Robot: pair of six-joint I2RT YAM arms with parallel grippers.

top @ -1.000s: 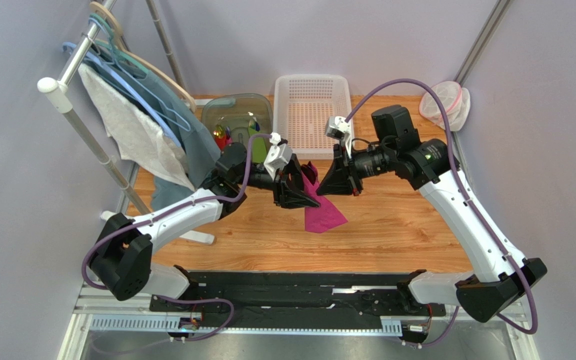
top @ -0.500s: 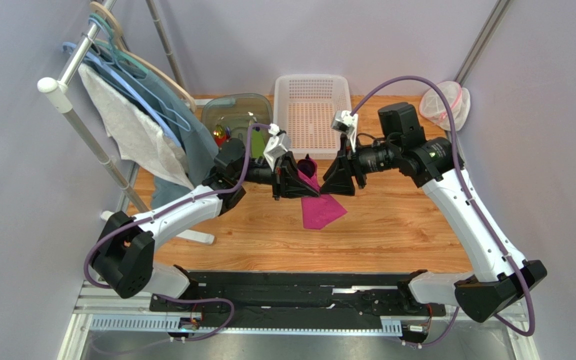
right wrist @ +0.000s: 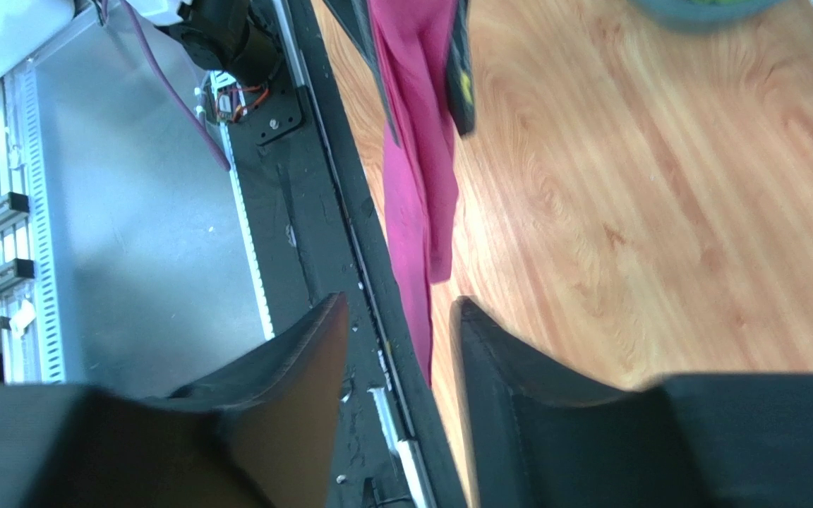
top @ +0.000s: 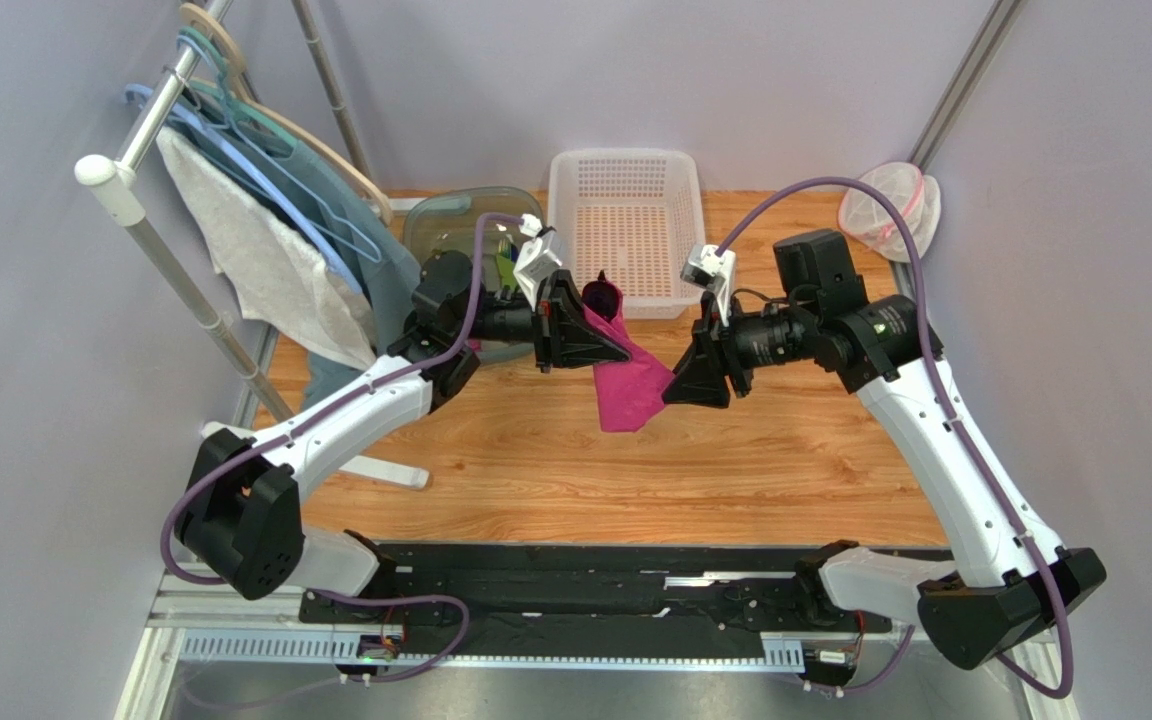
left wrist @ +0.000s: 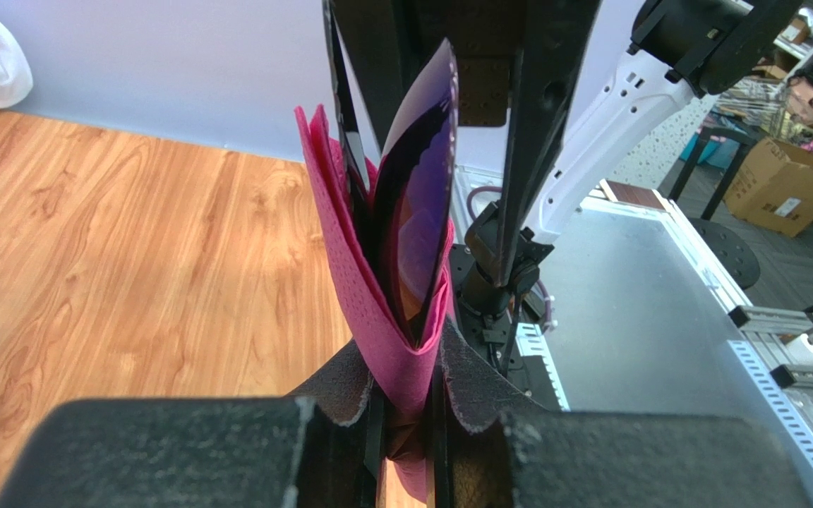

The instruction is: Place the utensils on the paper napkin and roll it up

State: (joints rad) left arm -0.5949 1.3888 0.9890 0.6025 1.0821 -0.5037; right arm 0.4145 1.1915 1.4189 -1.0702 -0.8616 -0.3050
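The magenta paper napkin (top: 627, 386) hangs folded above the wooden table, its top pinched by my left gripper (top: 585, 324). In the left wrist view my left gripper (left wrist: 405, 370) is shut on the fold of the paper napkin (left wrist: 363, 286). The dark purple spoon (left wrist: 421, 201) stands inside the fold. A thin black strip (left wrist: 350, 159) beside it looks like the knife. My right gripper (top: 690, 384) is open at the napkin's lower right. In the right wrist view the loose tail of the paper napkin (right wrist: 421, 212) dangles between the open fingers of my right gripper (right wrist: 398, 307), apart from both.
A white basket (top: 624, 225) stands at the back, with a grey-green bowl (top: 462, 225) of colourful items to its left. A rack of hangers with cloths (top: 274, 248) fills the left side. A mesh bag (top: 892, 203) lies back right. A black rail (top: 597, 578) runs along the near edge.
My right gripper has opened, let go of the napkin and drawn back to the right. My left gripper has lifted the napkin bundle up and back.
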